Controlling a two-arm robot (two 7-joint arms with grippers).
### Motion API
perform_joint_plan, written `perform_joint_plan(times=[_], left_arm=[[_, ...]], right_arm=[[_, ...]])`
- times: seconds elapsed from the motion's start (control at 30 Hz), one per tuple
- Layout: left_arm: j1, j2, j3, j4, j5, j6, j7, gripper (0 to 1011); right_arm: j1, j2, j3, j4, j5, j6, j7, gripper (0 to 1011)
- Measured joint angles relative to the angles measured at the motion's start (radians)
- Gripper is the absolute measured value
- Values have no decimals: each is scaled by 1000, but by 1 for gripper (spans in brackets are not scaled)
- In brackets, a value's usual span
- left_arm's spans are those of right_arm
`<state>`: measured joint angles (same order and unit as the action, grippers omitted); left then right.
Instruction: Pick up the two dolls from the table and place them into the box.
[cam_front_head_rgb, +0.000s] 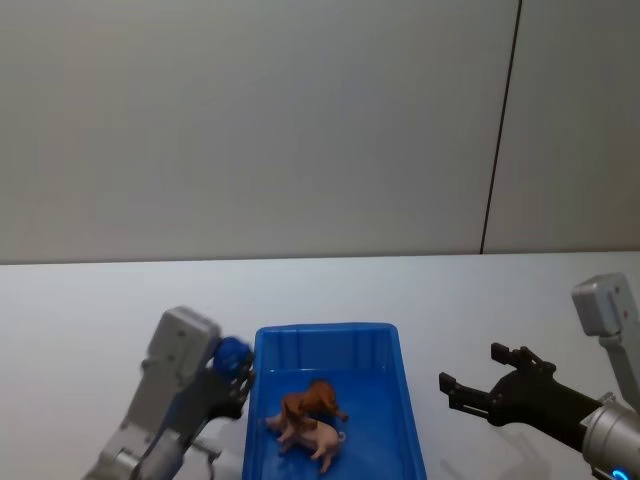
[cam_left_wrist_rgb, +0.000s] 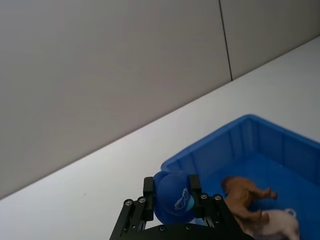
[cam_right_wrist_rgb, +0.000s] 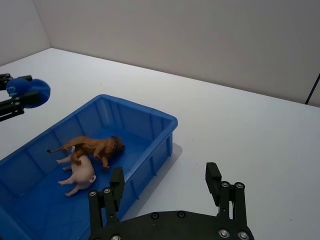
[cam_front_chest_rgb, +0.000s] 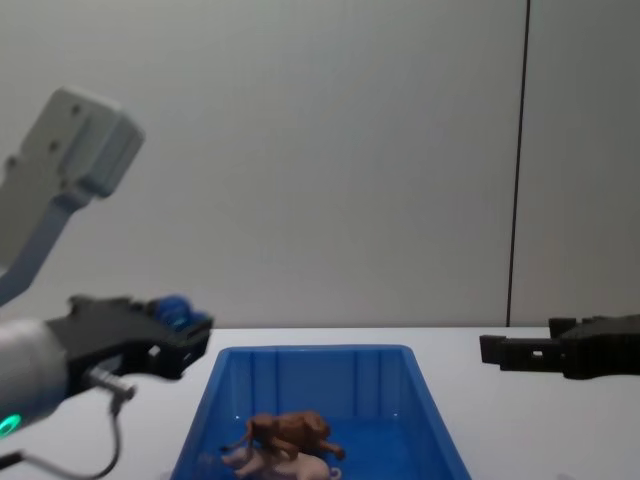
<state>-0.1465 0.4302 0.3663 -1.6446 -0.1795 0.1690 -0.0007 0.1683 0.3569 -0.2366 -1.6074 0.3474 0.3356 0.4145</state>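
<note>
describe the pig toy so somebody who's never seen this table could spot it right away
Find the bright blue box in the middle of the white table. Two animal figurines lie inside it, touching. The pig is the pale pink one, nearer the robot; its neighbour, the lion, is reddish-brown with a mane.

No readable words, numbers or brand names appear anywhere. The small blue toy (cam_left_wrist_rgb: 172, 200) bears a pale printed mark on its front, but it cannot be read as letters.
</note>
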Motion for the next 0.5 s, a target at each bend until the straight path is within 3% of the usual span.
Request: perform_joint_plan(times=[0.5], left_arm=[[-122,-107,35,62,93,-28,-130,327]], right_arm=[[0,0,0,0,0,0,0,1001]])
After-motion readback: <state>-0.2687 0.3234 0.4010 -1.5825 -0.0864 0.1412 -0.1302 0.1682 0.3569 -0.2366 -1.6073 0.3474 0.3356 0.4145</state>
